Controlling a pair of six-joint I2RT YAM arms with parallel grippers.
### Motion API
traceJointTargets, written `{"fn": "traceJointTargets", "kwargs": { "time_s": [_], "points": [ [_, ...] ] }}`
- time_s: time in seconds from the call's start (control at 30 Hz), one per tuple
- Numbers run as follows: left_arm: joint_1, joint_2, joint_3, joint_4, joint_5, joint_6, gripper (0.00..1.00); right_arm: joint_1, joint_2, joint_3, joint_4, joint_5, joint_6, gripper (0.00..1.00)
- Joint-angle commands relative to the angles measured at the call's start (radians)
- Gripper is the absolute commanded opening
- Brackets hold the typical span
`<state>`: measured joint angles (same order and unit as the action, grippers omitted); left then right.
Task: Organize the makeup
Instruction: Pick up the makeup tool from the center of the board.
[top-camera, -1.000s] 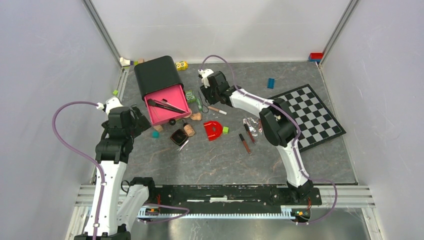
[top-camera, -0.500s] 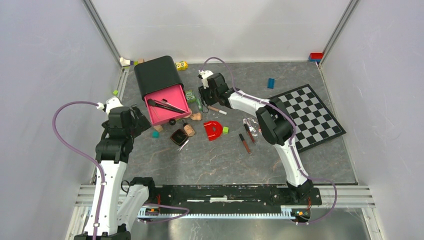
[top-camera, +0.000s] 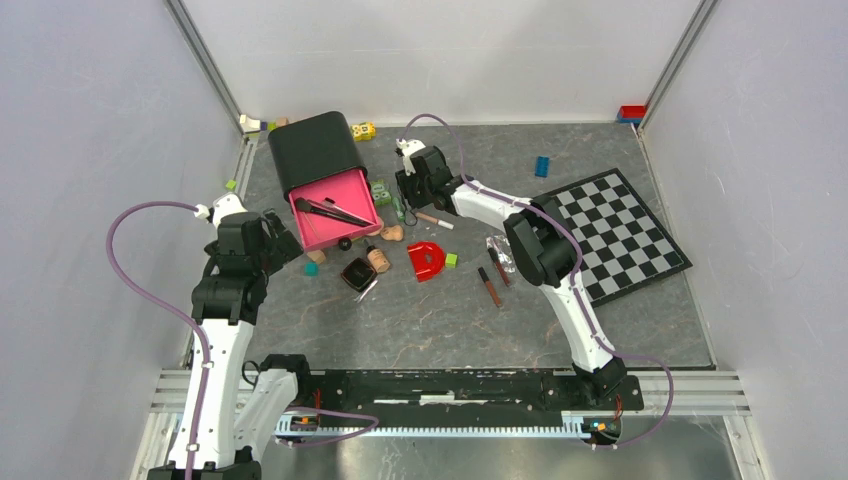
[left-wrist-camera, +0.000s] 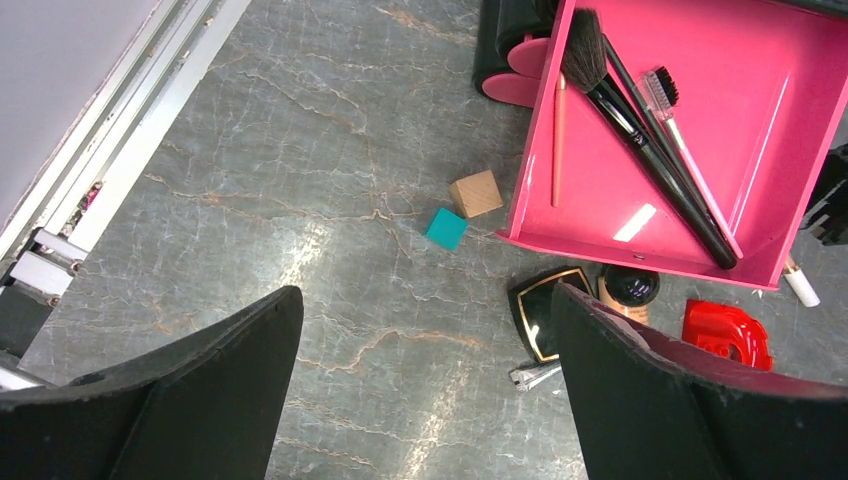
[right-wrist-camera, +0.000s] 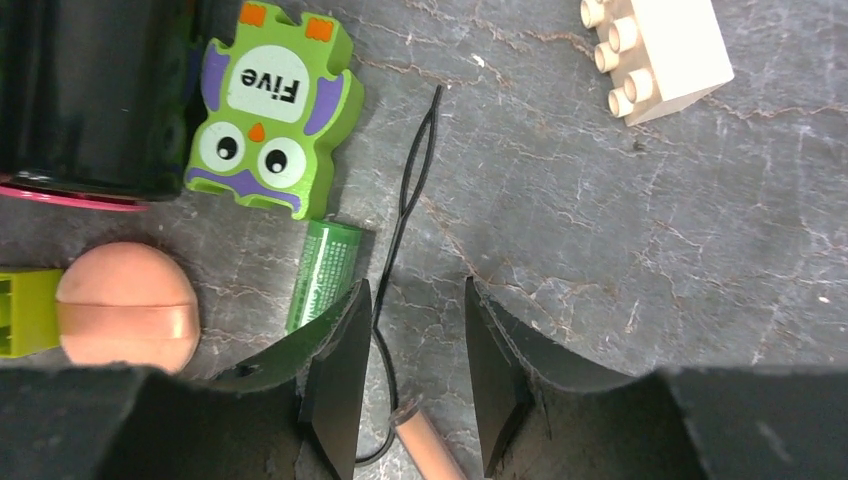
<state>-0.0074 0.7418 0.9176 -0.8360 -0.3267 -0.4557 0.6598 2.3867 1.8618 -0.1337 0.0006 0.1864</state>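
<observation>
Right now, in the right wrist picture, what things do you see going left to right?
Lime-green piece → peach sponge → green tube → cream brick. The owl block overlaps its neighbours, so I skip it.

White-shelled left arm and right arm, black joint housings, each trailing a looping mauve cable; left end effector and right end effector: matte-black wedge fingers.

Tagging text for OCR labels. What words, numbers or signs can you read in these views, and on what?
"Five": in the white oval on the green owl block, right wrist view.
Green tube next to the owl block: pale printing along its side, too blurred to read.
Top and left wrist views: no readable text on anything.
</observation>
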Motion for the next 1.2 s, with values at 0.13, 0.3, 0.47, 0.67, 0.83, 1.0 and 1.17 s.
{"fn": "traceJointTargets", "kwargs": {
  "time_s": [0.13, 0.3, 0.47, 0.67, 0.83, 1.0, 1.17],
  "points": [
    [0.006, 0.002, 0.02, 0.022, 0.016, 0.002, 1.0, 0.002, 0.051, 0.061, 0.011, -0.035, 0.014, 0.48],
    [0.006, 0.01, 0.021, 0.023, 0.021, 0.002, 1.0, 0.009, 0.06, 0.062, 0.011, -0.05, 0.004, 0.49],
    [0.006, 0.016, 0.021, 0.025, 0.027, 0.003, 1.0, 0.044, 0.095, 0.119, -0.066, 0.06, -0.072, 0.49],
    [0.035, 0.013, 0.021, 0.024, 0.027, 0.003, 1.0, 0.081, 0.118, 0.121, -0.118, 0.169, -0.135, 0.49],
    [0.036, 0.015, 0.02, 0.025, 0.03, 0.003, 1.0, 0.08, 0.12, 0.104, -0.153, 0.223, -0.15, 0.41],
    [0.037, 0.014, 0.02, 0.026, 0.033, 0.005, 1.0, 0.063, 0.09, 0.039, -0.163, 0.274, -0.159, 0.31],
    [0.037, 0.008, 0.019, 0.026, 0.031, 0.006, 1.0, -0.005, 0.023, -0.084, -0.135, 0.278, -0.118, 0.2]
  ]
}}
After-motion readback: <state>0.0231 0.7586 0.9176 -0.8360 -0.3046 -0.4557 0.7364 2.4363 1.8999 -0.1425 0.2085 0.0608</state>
